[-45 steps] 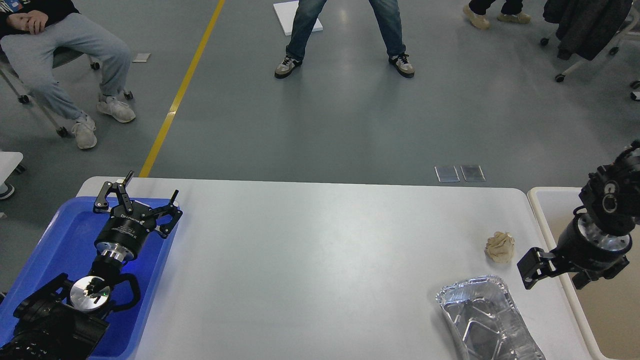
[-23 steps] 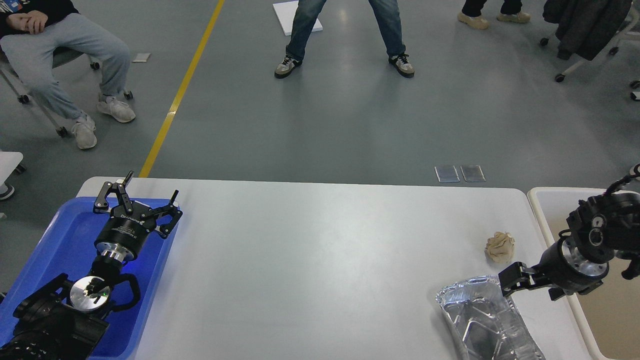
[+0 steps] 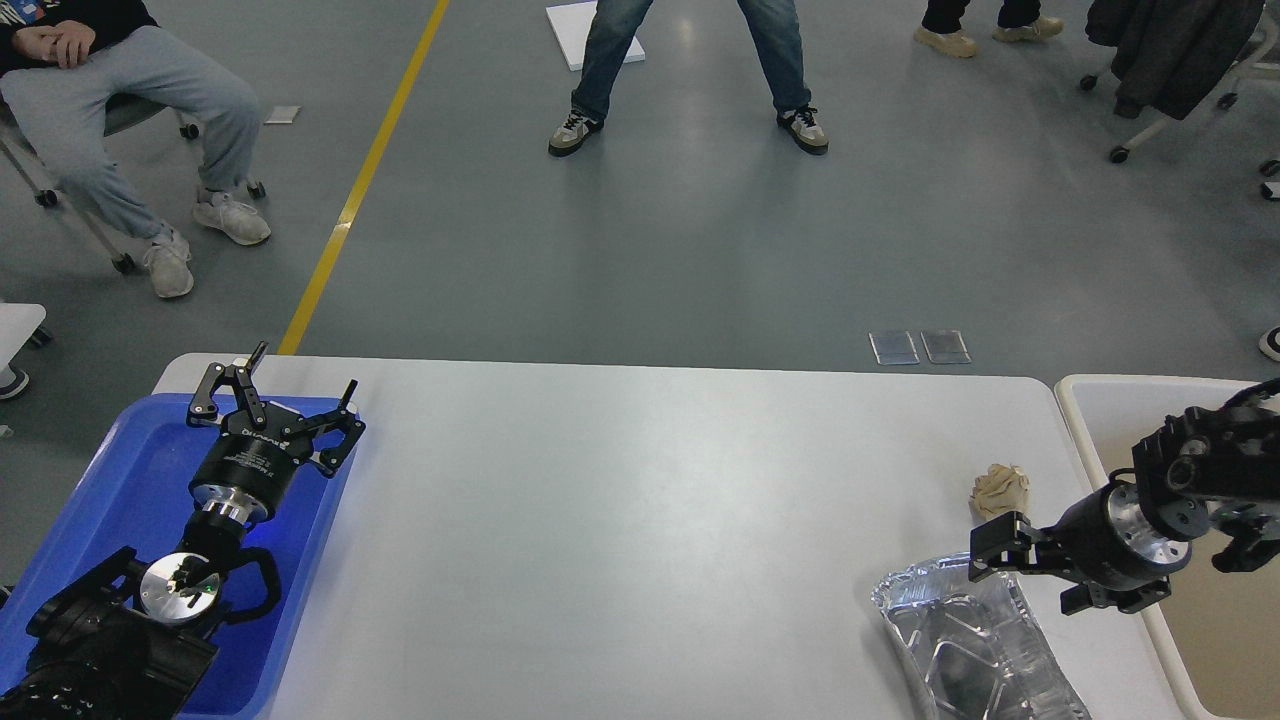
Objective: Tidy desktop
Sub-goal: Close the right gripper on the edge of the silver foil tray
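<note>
The desktop [image 3: 620, 520] is a wide white-grey tabletop. A crumpled beige paper ball [image 3: 1000, 488] lies near its right end. A crumpled silver foil tray [image 3: 965, 645] lies at the front right. My right gripper [image 3: 1025, 578] comes in from the right and points almost straight down. Its fingers are spread apart over the foil tray's far rim, just in front of the paper ball, and hold nothing. My left gripper [image 3: 290, 385] is open and empty above the far right corner of the blue tray [image 3: 110, 480].
A cream-white deep bin [image 3: 1095, 400] stands against the desktop's right edge, under my right arm. The blue tray lies on the left end of the desktop. People stand and sit on the grey floor beyond the table.
My right gripper has swung down and to the left, from beside the bin's edge to the foil tray's far rim. The left arm has not moved.
</note>
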